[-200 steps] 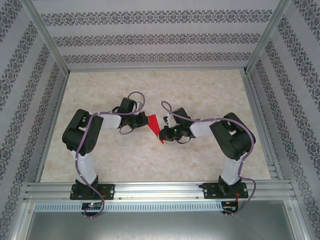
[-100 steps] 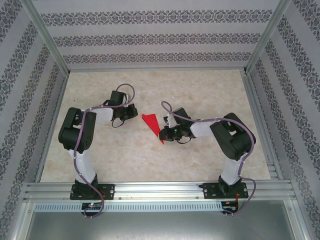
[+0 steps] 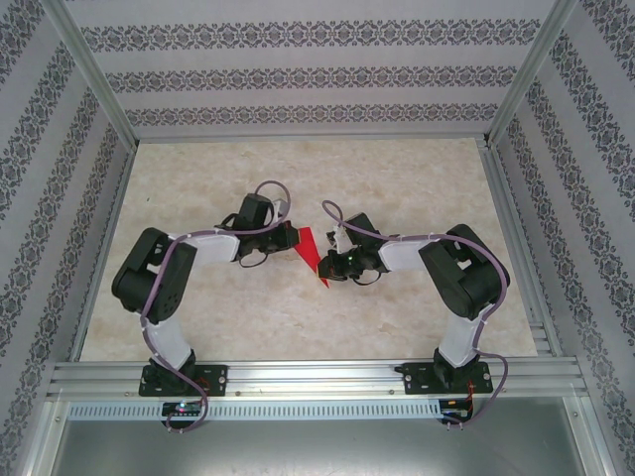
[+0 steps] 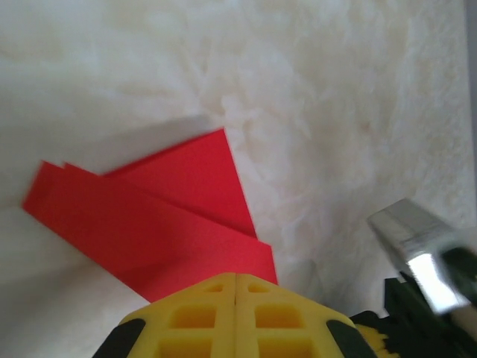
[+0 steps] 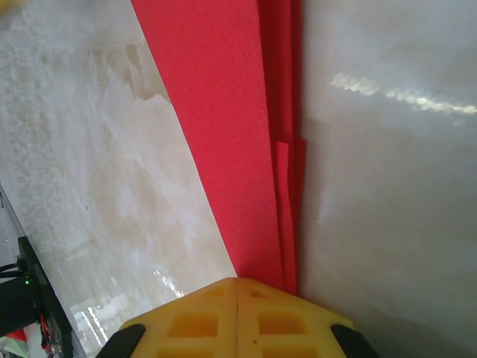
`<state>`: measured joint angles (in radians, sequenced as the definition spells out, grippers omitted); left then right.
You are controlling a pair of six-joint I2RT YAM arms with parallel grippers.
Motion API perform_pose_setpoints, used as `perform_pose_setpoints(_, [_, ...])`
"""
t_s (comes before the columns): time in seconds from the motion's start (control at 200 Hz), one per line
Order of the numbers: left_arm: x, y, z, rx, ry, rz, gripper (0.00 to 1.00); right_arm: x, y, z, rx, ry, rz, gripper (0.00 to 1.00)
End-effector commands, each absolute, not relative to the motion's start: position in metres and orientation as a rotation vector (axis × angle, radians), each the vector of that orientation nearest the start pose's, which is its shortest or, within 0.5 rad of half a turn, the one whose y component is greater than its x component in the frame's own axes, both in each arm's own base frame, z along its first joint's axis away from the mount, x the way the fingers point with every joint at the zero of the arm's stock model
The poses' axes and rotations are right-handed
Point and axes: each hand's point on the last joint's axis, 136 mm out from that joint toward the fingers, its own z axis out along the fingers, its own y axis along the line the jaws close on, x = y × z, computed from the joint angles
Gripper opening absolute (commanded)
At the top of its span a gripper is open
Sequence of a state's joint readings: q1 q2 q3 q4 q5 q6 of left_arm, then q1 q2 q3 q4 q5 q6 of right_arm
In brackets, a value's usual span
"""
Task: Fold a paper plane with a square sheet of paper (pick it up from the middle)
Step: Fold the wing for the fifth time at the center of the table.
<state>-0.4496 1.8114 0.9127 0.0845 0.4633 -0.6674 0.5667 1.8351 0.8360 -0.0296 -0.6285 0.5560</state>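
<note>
Left tool (image 3: 287, 239) returned beside paper plane (image 3: 311, 254), right tool (image 3: 334, 264) gripping

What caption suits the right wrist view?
Right gripper shut on the partly folded red paper plane, over the marbled table.

The tabletop (image 3: 298, 317) was a pale cream, marbled surface with an aluminium rail (image 3: 317, 377) along its near edge. Near its middle sat the red paper plane (image 3: 314, 254); whether it lay flat was unclear.
</note>
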Motion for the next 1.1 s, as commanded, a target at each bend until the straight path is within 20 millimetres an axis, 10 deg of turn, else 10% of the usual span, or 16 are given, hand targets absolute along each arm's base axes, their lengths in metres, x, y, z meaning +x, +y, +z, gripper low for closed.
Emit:
perform_pose_setpoints(0.0, [0.373, -0.276, 0.052, -0.011, 2.514, -1.051, 0.05, 0.248, 0.263, -0.016, -0.159, 2.942, 1.035, 0.06])
perform_pose_setpoints(0.51, [0.363, -0.257, 0.004, -0.025, 2.658, -0.862, 0.01, 0.286, 0.297, 0.05, -0.28, 2.725, 1.183, 0.09])
perform_pose_setpoints(0.794, [0.36, -0.255, -0.003, -0.036, 2.691, -0.84, 0.01, 0.303, 0.311, 0.03, -0.294, 2.766, 1.156, 0.08])
perform_pose_setpoints(1.094, [0.357, -0.244, -0.018, -0.092, 2.749, -0.74, 0.0, 0.276, 0.293, 0.002, -0.285, 2.874, 1.089, 0.08])
